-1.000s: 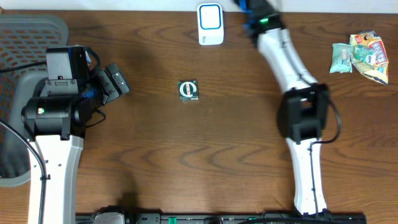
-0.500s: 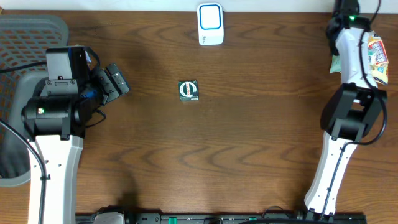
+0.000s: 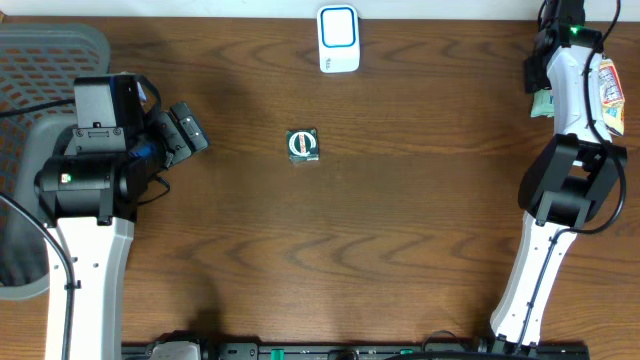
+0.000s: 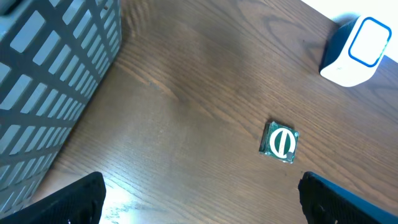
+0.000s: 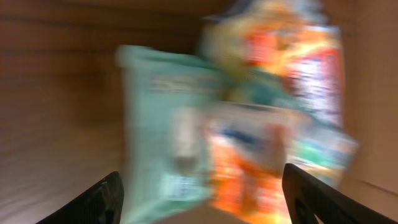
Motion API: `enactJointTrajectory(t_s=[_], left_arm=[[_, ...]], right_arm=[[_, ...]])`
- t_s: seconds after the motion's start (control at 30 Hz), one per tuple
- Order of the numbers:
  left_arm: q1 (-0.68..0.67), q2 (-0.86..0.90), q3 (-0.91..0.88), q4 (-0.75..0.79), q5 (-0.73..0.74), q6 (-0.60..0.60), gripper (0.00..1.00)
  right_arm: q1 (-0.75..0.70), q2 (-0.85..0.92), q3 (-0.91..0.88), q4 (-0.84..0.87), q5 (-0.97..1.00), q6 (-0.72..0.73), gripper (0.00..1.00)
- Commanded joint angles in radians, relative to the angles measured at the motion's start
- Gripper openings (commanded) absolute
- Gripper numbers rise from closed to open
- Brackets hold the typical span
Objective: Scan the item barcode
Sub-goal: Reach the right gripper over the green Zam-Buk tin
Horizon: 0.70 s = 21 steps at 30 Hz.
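Jaws spread wide, the right gripper (image 5: pixel 202 199) hangs over the snack packets (image 5: pixel 249 124) heaped at the far right corner of the counter (image 3: pixel 400 250), having just come from near the scanner (image 3: pixel 338 38) at the far edge; the left gripper (image 4: pixel 199 205) idles open.

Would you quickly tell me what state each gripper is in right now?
Left gripper: open, holding nothing.
Right gripper: open, empty, over the snack packets.

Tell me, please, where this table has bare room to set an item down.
Bare wood lies between the small green square packet and the white right arm, and along the front edge below that packet. Crowded: the far right corner with the colourful snack packets, and the left side by the grey mesh basket.
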Motion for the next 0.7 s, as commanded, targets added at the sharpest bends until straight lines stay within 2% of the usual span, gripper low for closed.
enactJointTrajectory(t_s=[0.0, 0.03, 0.1, 0.17, 0.27, 0.3, 0.4, 0.43, 0.67], left_arm=[[0.006, -0.001, 0.009, 0.0, -0.009, 0.013, 0.98], [0.006, -0.001, 0.009, 0.0, -0.01, 0.013, 0.98], [0.006, -0.001, 0.009, 0.0, -0.01, 0.013, 0.98], [0.006, -0.001, 0.009, 0.0, -0.01, 0.013, 0.98], [0.006, -0.001, 0.009, 0.0, -0.009, 0.013, 0.98], [0.006, -0.001, 0.009, 0.0, -0.01, 0.013, 0.98], [0.006, -0.001, 0.009, -0.001, -0.01, 0.013, 0.98], [0.006, -0.001, 0.009, 0.0, -0.01, 0.013, 0.98], [0.006, -0.001, 0.009, -0.001, -0.009, 0.013, 0.98]], right_arm=[[0.018, -0.04, 0.018, -0.013, -0.445, 0.01, 0.76], [0.027, -0.04, 0.018, -0.019, -0.689, 0.01, 0.77], [0.038, -0.04, 0.018, -0.02, -0.93, 0.01, 0.8], [0.054, -0.04, 0.018, -0.018, -1.108, 0.01, 0.8], [0.085, -0.04, 0.018, -0.021, -1.276, 0.01, 0.8], [0.117, -0.04, 0.018, -0.045, -1.33, 0.01, 0.88], [0.169, -0.04, 0.018, -0.092, -1.338, 0.01, 0.93], [0.191, -0.04, 0.017, -0.109, -1.338, 0.009, 0.98], [0.365, -0.038, 0.011, -0.146, -1.125, 0.049, 0.99]])
